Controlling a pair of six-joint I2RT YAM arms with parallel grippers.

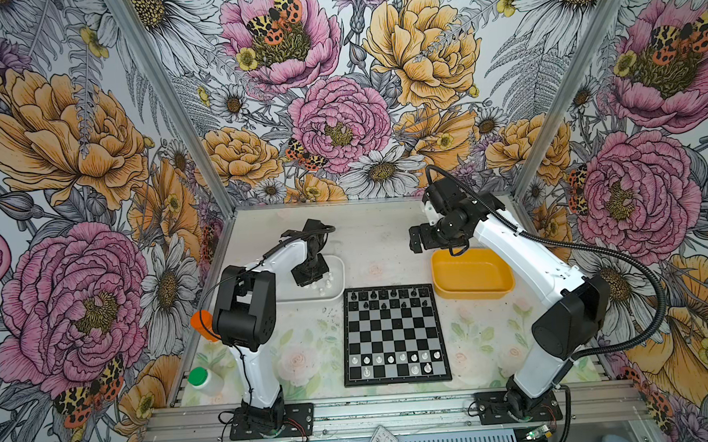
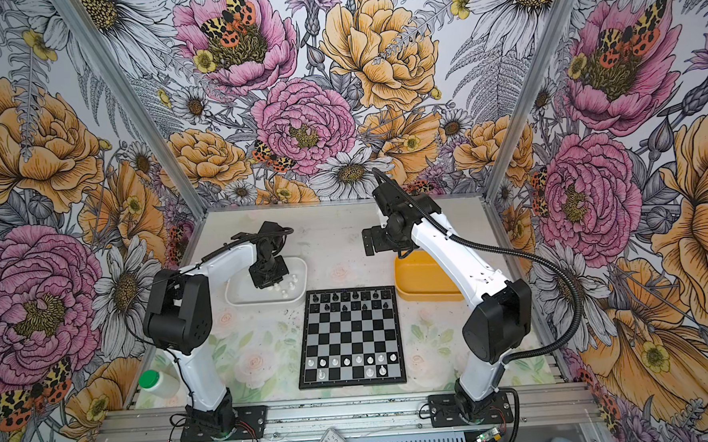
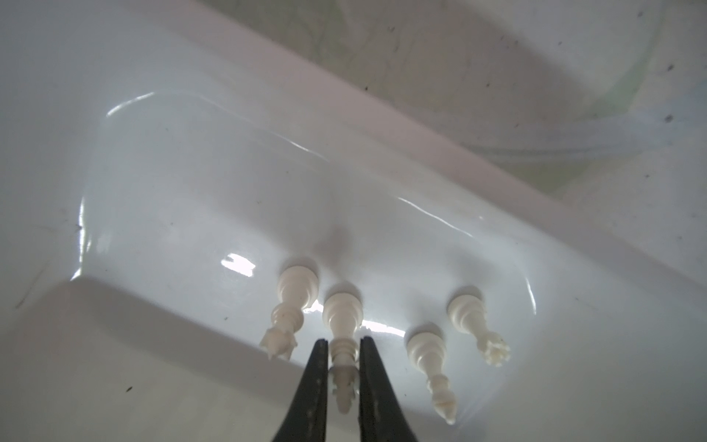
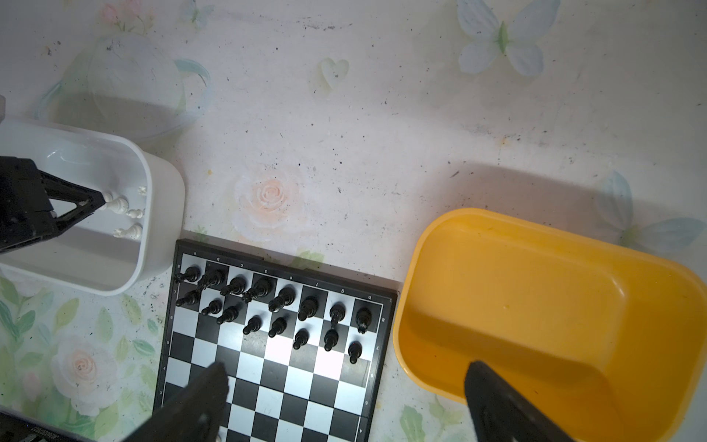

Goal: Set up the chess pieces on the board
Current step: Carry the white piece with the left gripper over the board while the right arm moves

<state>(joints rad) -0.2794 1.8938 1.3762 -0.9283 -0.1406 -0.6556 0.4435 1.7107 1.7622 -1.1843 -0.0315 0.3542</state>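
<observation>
The left pincer (image 3: 344, 344) is pinched tight on the top of a white piece (image 3: 341, 313) in the white tray (image 1: 341, 272), with its two fingers (image 3: 311, 382) on either side of the piece's head. Three more chessmen (image 3: 424, 350) sit just beside it in the same tray. The right pincer (image 4: 346, 379) hangs wide and holds nothing, above the bench (image 1: 370, 238) near the yellow tray (image 1: 472, 294). The board (image 1: 395, 332) lies flat on the bench between the two arms, just in front of both trays. Black pieces (image 1: 389, 300) stand along its two far rows. White pieces (image 1: 402, 357) line the second-nearest row, with three more on the nearest row.
</observation>
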